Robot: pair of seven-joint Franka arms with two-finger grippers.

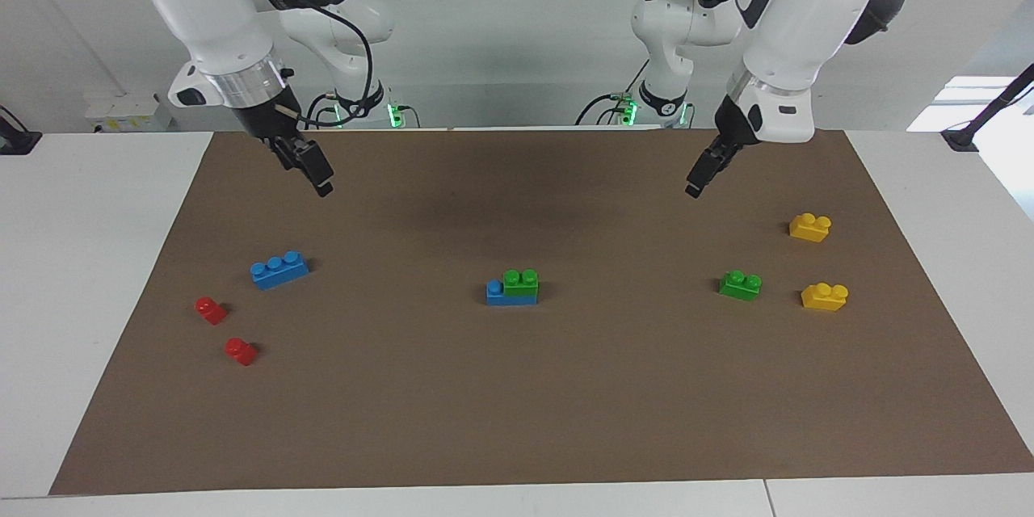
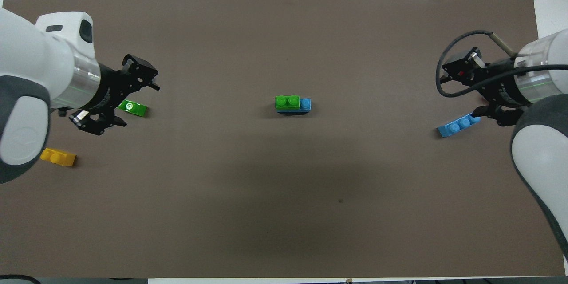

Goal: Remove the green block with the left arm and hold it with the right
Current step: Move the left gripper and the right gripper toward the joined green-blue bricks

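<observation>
A green block (image 1: 521,281) (image 2: 287,102) sits stacked on one end of a blue brick (image 1: 501,295) (image 2: 305,104) at the middle of the brown mat. A second green block (image 1: 741,284) (image 2: 133,108) lies loose toward the left arm's end. My left gripper (image 1: 696,178) (image 2: 135,103) hangs open and empty in the air above the mat, near the loose green block. My right gripper (image 1: 315,170) (image 2: 463,91) hangs open and empty in the air at the right arm's end, above the mat near a loose blue brick.
Two yellow bricks (image 1: 810,226) (image 1: 824,296) lie by the loose green block; one shows in the overhead view (image 2: 57,157). A loose blue three-stud brick (image 1: 279,269) (image 2: 458,125) and two small red pieces (image 1: 211,309) (image 1: 241,350) lie at the right arm's end. The brown mat (image 1: 517,420) covers the white table.
</observation>
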